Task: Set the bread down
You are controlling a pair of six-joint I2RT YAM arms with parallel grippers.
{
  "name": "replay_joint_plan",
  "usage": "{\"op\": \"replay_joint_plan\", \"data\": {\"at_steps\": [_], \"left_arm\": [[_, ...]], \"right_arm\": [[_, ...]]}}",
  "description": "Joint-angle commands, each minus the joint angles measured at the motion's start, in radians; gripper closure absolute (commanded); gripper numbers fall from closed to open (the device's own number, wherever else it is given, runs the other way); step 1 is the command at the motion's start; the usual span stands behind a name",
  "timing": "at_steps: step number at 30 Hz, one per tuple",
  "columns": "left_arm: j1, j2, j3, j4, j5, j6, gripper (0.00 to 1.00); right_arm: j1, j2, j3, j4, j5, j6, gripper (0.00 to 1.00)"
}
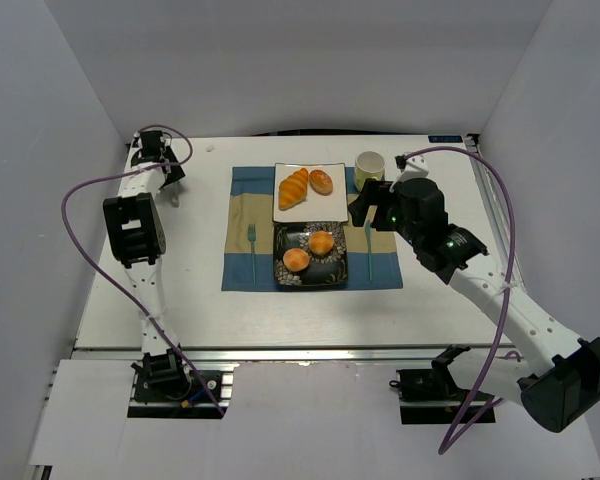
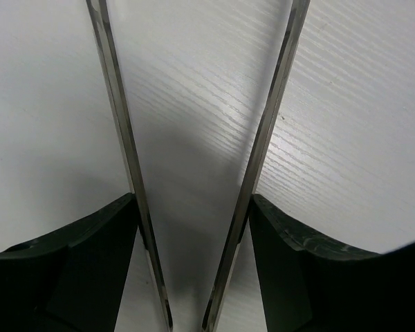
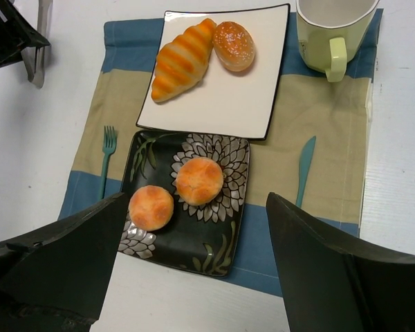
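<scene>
Two round golden-orange buns of bread [image 1: 297, 260] [image 1: 322, 242] lie on the black flowered plate [image 1: 332, 275], side by side and apart; the right wrist view shows them too [image 3: 151, 207] [image 3: 199, 180]. My right gripper [image 1: 363, 205] [image 3: 196, 207] hovers above the placemat's right side, open, with nothing between its fingers. My left gripper [image 1: 158, 150] [image 2: 192, 200] is low over the table's back-left corner. Its fingers rest against both spread arms of metal tongs [image 2: 263, 138] [image 3: 38, 48].
A white plate [image 1: 310, 210] behind the black one carries a striped croissant [image 1: 293, 188] and a brown roll [image 1: 321, 181]. A pale green cup [image 1: 369, 165] stands at its right. On the blue-and-tan placemat [image 1: 242, 200] lie a teal fork [image 1: 251, 245] and knife [image 1: 369, 240].
</scene>
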Motion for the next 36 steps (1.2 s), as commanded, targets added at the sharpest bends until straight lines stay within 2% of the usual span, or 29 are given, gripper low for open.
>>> {"op": "replay_joint_plan", "data": {"at_steps": [1, 11, 16, 20, 23, 30, 34, 35, 36], "left_arm": [[0.01, -0.046, -0.037, 0.01, -0.044, -0.016, 0.25], [0.033, -0.046, -0.038, 0.016, -0.055, -0.048, 0.25], [0.035, -0.068, -0.029, 0.01, -0.048, -0.026, 0.16], [0.035, -0.112, -0.014, -0.003, -0.045, -0.012, 0.02], [0.035, -0.158, 0.005, -0.037, -0.032, -0.002, 0.02], [0.035, -0.426, -0.075, -0.186, -0.062, 0.002, 0.02], [0.035, -0.696, -0.286, -0.215, 0.004, -0.034, 0.02], [0.035, -0.821, -0.405, -0.217, 0.03, -0.039, 0.02], [0.035, -0.882, -0.461, -0.229, 0.039, -0.041, 0.02]], "right_arm": [[-0.001, -0.01, 0.036, 0.059, -0.01, -0.014, 0.12], [-0.003, -0.004, 0.028, 0.058, -0.012, -0.01, 0.12], [-0.001, -0.002, 0.024, 0.059, -0.013, -0.008, 0.12], [-0.001, 0.003, 0.021, 0.065, -0.029, -0.008, 0.12], [-0.001, 0.007, 0.027, 0.061, -0.027, -0.013, 0.12], [-0.004, -0.039, 0.068, -0.021, 0.013, 0.027, 0.1], [-0.023, -0.097, 0.061, -0.076, 0.013, 0.058, 0.11], [-0.024, -0.112, 0.057, -0.088, 0.014, 0.061, 0.11], [-0.026, -0.149, 0.039, -0.102, 0.013, 0.067, 0.11]]}}
